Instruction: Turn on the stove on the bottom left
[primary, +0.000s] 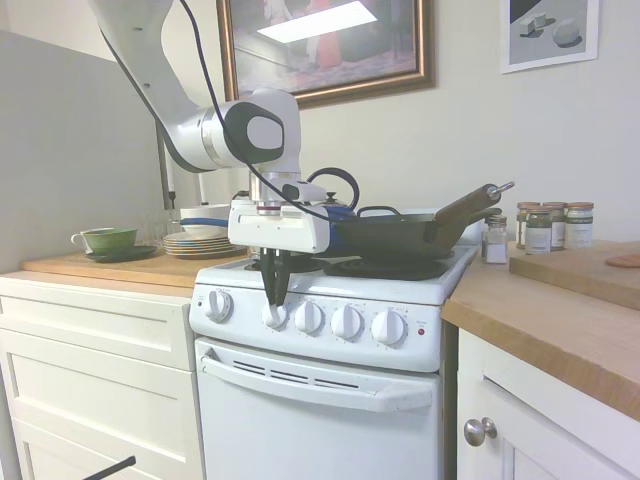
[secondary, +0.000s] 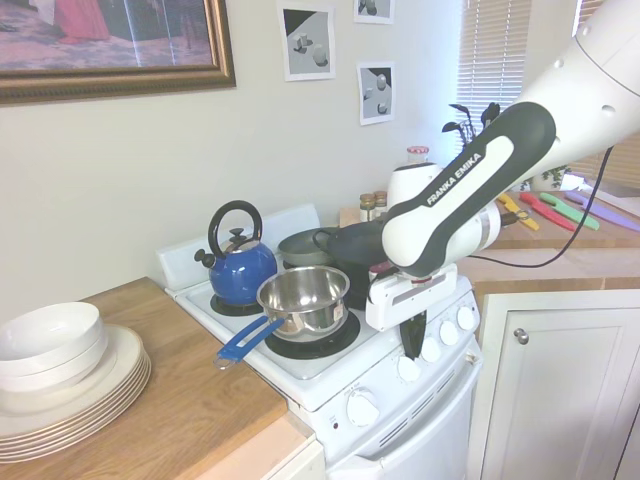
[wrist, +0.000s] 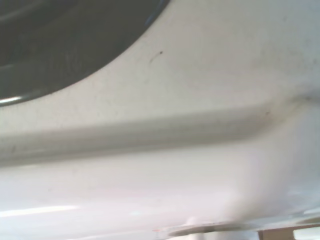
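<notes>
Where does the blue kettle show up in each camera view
First exterior view: the blue kettle sits at the back of the stove, mostly hidden behind the gripper; its black handle shows.
Second exterior view: in plain sight left of centre, on the rear burner.
Wrist view: not in it.
Shared landmark: the row of white knobs.

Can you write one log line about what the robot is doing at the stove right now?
gripper: at second knob from left, fingers shut on it | stove: five front knobs | steel pot: front burner | blue kettle: back burner
</notes>
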